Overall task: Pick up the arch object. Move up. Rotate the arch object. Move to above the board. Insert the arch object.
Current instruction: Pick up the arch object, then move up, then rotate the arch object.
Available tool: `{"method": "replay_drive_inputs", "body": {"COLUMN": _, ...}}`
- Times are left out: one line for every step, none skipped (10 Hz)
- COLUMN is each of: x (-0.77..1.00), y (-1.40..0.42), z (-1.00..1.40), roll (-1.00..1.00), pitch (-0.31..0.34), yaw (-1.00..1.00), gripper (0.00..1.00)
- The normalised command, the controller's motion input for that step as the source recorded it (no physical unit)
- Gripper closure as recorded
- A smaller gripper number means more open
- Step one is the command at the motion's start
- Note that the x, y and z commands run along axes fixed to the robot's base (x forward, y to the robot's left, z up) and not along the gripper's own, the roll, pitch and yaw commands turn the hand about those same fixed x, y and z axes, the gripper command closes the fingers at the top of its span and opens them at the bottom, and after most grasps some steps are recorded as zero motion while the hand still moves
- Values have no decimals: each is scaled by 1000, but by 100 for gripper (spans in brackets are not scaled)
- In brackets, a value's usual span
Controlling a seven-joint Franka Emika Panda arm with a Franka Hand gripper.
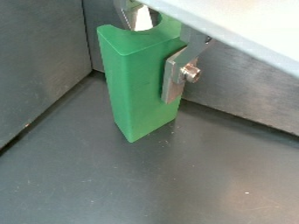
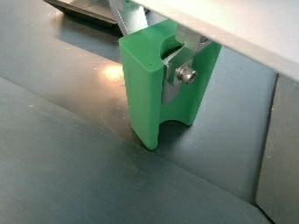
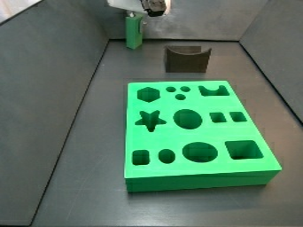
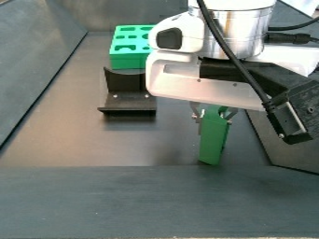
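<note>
So the hand (image 1: 160,54) is down in the far corner of the worktop (image 3: 71,133), right by the grey walls, and it's clamped onto the arch object (image 1: 138,83). In both wrist views you can see a flat silver finger (image 1: 173,77) pressed flat against one side of the green block near its top, with a screw head sticking out beside it. The opposite finger is hidden behind the piece, so I can only go by the near one, but the jaws look closed down narrow onto the block, nothing else between them.

The arch object is standing upright, tall and narrow, and its bottom end looks like it's touching the dark floor or just about. In a wrist view (image 2: 158,87) the arch cut-out shows as a groove down the full height of the block, facing sideways. In a side view (image 4: 214,135) it hangs straight under the white arm body, with the wall just beside it.

The board (image 3: 196,133) lies flat in the middle of the worktop, well apart from the hand, all its holes open. The fixture (image 3: 186,58) sits between the board and the back wall, near the arch object but not touching it.
</note>
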Motion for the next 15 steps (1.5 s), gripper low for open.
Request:
{"method": "replay_drive_inputs", "body": {"x": 0, "y": 0, "z": 0, "roll": 0, "pitch": 0, "yaw": 0, "gripper": 100}}
{"method": "replay_drive_inputs", "body": {"x": 0, "y": 0, "z": 0, "roll": 0, "pitch": 0, "yaw": 0, "gripper": 100}}
{"method": "replay_drive_inputs", "body": {"x": 0, "y": 0, "z": 0, "roll": 0, "pitch": 0, "yaw": 0, "gripper": 100}}
{"method": "replay_drive_inputs", "body": {"x": 0, "y": 0, "z": 0, "roll": 0, "pitch": 0, "yaw": 0, "gripper": 100}}
{"method": "replay_drive_inputs", "body": {"x": 0, "y": 0, "z": 0, "roll": 0, "pitch": 0, "yaw": 0, "gripper": 100}}
{"method": "replay_drive_inputs", "body": {"x": 0, "y": 0, "z": 0, "roll": 0, "pitch": 0, "yaw": 0, "gripper": 100}}
{"method": "replay_drive_inputs", "body": {"x": 0, "y": 0, "z": 0, "roll": 0, "pitch": 0, "yaw": 0, "gripper": 100}}
{"method": "replay_drive_inputs", "body": {"x": 0, "y": 0, "z": 0, "roll": 0, "pitch": 0, "yaw": 0, "gripper": 100}}
{"method": "replay_drive_inputs", "body": {"x": 0, "y": 0, "z": 833, "roll": 0, "pitch": 0, "yaw": 0, "gripper": 100}}
{"method": "replay_drive_inputs", "body": {"x": -34, "y": 79, "z": 831, "roll": 10, "pitch": 8, "yaw": -21, "gripper": 100}}
{"method": "replay_drive_inputs", "body": {"x": -65, "y": 66, "z": 677, "roll": 16, "pitch": 44, "yaw": -40, "gripper": 100}}
{"method": "replay_drive_inputs", "body": {"x": -59, "y": 48, "z": 584, "roll": 24, "pitch": 54, "yaw": -40, "gripper": 100}}
{"method": "replay_drive_inputs", "body": {"x": -42, "y": 35, "z": 381, "roll": 38, "pitch": 60, "yaw": -33, "gripper": 100}}
{"method": "replay_drive_inputs", "body": {"x": 9, "y": -1000, "z": 888, "roll": 0, "pitch": 0, "yaw": 0, "gripper": 100}}
{"method": "replay_drive_inputs", "body": {"x": 12, "y": -1000, "z": 833, "roll": 9, "pitch": -2, "yaw": 26, "gripper": 100}}
